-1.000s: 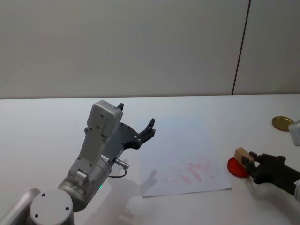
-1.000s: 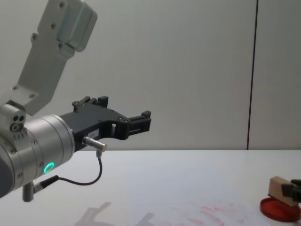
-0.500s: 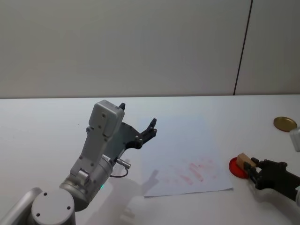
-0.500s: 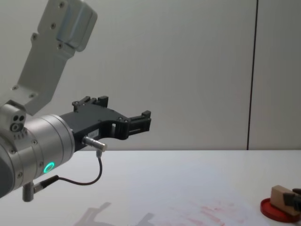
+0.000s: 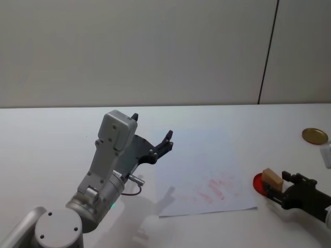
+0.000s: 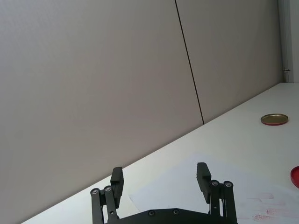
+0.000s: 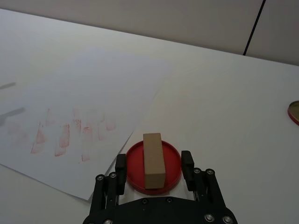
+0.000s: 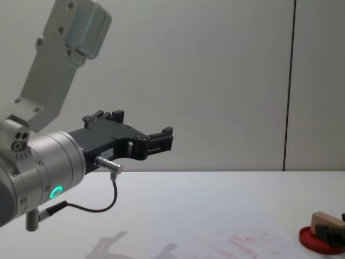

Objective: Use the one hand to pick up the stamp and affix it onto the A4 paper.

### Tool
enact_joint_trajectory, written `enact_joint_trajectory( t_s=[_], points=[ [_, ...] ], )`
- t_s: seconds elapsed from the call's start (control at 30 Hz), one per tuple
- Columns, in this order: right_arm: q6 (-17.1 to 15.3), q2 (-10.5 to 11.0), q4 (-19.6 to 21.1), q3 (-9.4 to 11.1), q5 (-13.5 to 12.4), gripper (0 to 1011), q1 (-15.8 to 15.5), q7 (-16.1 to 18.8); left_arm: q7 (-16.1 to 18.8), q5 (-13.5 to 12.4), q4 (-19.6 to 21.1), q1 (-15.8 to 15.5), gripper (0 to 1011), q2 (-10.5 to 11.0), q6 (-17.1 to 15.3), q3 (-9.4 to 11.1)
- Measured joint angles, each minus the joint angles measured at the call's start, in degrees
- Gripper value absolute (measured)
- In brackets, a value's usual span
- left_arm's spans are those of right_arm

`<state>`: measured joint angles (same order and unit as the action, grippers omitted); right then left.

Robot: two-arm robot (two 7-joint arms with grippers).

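The stamp [image 7: 153, 158], a pale wooden block, lies on a flat red disc [image 7: 172, 161] just off the right corner of the A4 paper [image 7: 93, 93]. My right gripper [image 7: 153, 162] is open, its fingers standing either side of the disc with a gap to the block. In the head view the stamp [image 5: 270, 176] sits at the tips of the right gripper [image 5: 279, 186], beside the paper [image 5: 207, 155], which carries smudged red marks. The chest view shows the stamp [image 8: 323, 218] low on the disc [image 8: 312, 240]. My left gripper [image 5: 151, 128] [image 6: 160, 179] hangs open in the air, holding nothing.
A round brass lid [image 5: 314, 136] lies at the far right of the white table [image 5: 51, 134], with part of my right arm at the right edge. A grey wall stands behind the table.
My right gripper lowered the stamp onto the red disc and opened its fingers, letting the block go. The left arm has stayed still.
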<state>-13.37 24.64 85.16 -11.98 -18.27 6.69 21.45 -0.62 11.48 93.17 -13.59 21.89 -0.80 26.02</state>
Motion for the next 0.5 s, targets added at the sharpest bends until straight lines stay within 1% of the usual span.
enact_joint_trajectory(
  t_s=[0.03,0.13,0.17,0.4,0.5],
  points=[
    [0.35,0.0,0.21,0.02,-0.08,705,-0.03,-0.2,0.0,0.0,0.0,0.0,993,0.0,0.0,0.0],
    [0.85,0.04,0.65,0.08,-0.15,760,-0.09,-0.46,0.0,0.0,0.0,0.0,993,0.0,0.0,0.0],
    [1.27,0.07,1.0,0.14,-0.21,813,-0.14,-0.7,0.0,0.0,0.0,0.0,993,0.0,0.0,0.0],
    [2.77,0.31,3.07,0.52,-0.49,994,-0.28,-1.78,0.0,0.0,0.0,0.0,993,0.0,0.0,0.0],
    [3.22,0.39,3.85,0.66,-0.62,1001,-0.31,-2.13,0.0,0.0,0.0,0.0,993,0.0,0.0,0.0]
  ],
)
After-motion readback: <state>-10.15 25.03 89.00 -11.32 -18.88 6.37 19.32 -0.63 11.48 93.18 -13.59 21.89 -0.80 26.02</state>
